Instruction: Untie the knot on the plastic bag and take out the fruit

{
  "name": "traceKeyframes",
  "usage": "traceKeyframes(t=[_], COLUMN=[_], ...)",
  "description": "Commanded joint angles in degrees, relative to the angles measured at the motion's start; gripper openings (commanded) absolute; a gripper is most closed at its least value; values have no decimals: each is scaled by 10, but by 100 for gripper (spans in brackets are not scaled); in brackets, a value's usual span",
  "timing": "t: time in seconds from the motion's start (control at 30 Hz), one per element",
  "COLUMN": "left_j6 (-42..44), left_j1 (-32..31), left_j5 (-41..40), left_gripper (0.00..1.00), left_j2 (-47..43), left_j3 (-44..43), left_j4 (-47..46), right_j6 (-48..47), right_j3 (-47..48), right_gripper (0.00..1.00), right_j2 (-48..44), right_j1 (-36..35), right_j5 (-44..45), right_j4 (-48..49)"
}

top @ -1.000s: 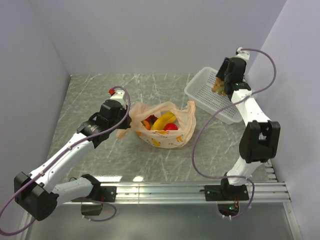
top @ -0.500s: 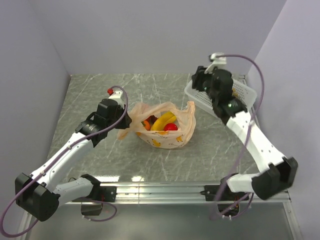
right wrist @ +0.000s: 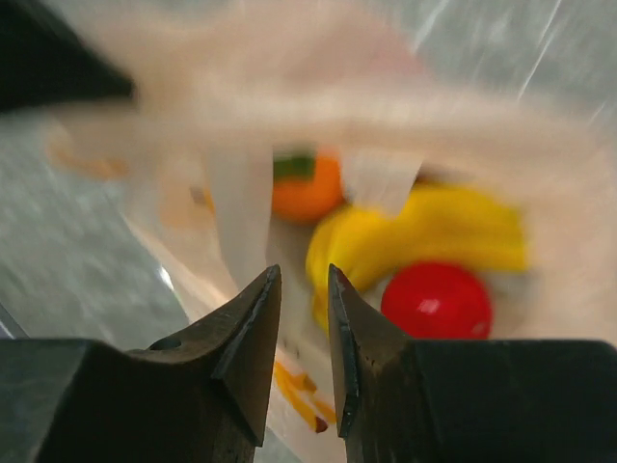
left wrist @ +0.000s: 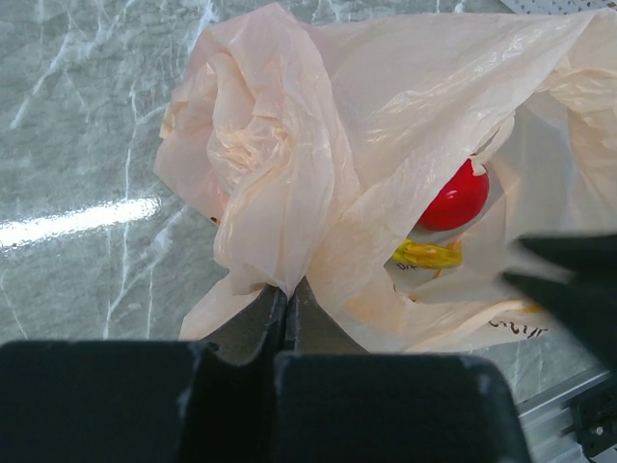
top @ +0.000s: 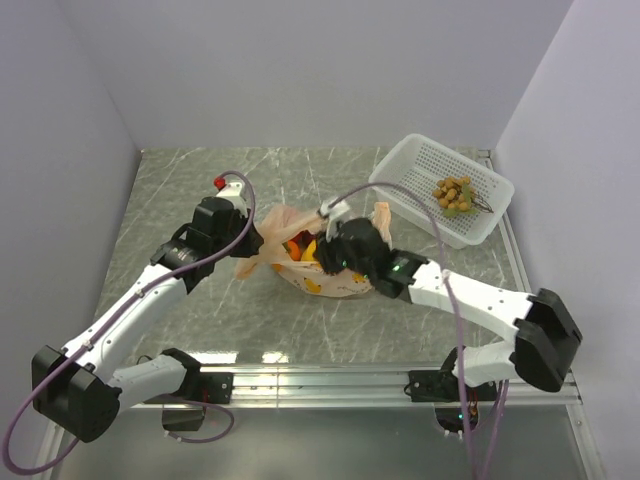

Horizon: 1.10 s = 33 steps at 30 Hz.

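Note:
The peach-orange plastic bag [top: 345,283] lies mid-table with its mouth gaping; no knot is in view. My left gripper [left wrist: 286,291] is shut on a fold of the bag's left edge [left wrist: 260,193], also seen from above [top: 250,243]. My right gripper [right wrist: 304,273] hovers over the bag's mouth [top: 328,255], jaws a little apart with nothing between them. Inside the bag lie a yellow banana [right wrist: 453,236], a red apple [right wrist: 436,299] and an orange [right wrist: 307,188]. The apple [left wrist: 455,198] also shows through the open mouth. A bunch of tan-green grapes [top: 453,193] lies in the basket.
The white perforated basket [top: 418,172] stands at the back right by the wall. The right arm's cable [top: 440,245] arcs over the table between the basket and the bag. Grey walls close in the back and both sides.
The right arm has swung from above the basket down to the bag's mouth, leaving the grapes in the basket. Its jaws have narrowed. The left gripper has kept its hold.

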<state>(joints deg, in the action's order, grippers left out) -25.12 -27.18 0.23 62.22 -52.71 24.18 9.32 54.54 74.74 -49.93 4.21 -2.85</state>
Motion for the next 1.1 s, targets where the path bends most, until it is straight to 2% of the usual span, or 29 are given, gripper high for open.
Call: traceKeyframes(t=[0.0,0.13,0.3,0.5,0.7,0.83,0.87,0.97,1.07], left_j6=[3,3,4,6,-11,-38,-48,-62,-67], left_j1=[4,5,8,9,8,5,5,4,2], left_j5=[14,22,31,46,94,106,105,110,115], left_gripper=[0,1,1,1,1,0,1,1,0], left_j2=[5,16,24,27,28,-7,-15,-39,-49], left_j3=[2,1,0,1,14,47,61,87,102], left_j4=[-25,-25,-23,-25,-12,-4,-4,-2,-7], right_j6=[33,51,52,46,60,74,73,73,69], right_j3=[-49,-75,-74,-45,-3,10,11,18,14], right_gripper=[34,37,38,40,44,54,61,70,75], right_j2=[14,39,62,28,49,72,78,101,118], right_j1=[-50,-85,-119,-106,-63,-35,-26,-19,-21], right_j5=[13,-39,-34,73,162,164,158,136,101], right_j4=[2,-15,-51,-55,-44,-28,-20,-17,-15])
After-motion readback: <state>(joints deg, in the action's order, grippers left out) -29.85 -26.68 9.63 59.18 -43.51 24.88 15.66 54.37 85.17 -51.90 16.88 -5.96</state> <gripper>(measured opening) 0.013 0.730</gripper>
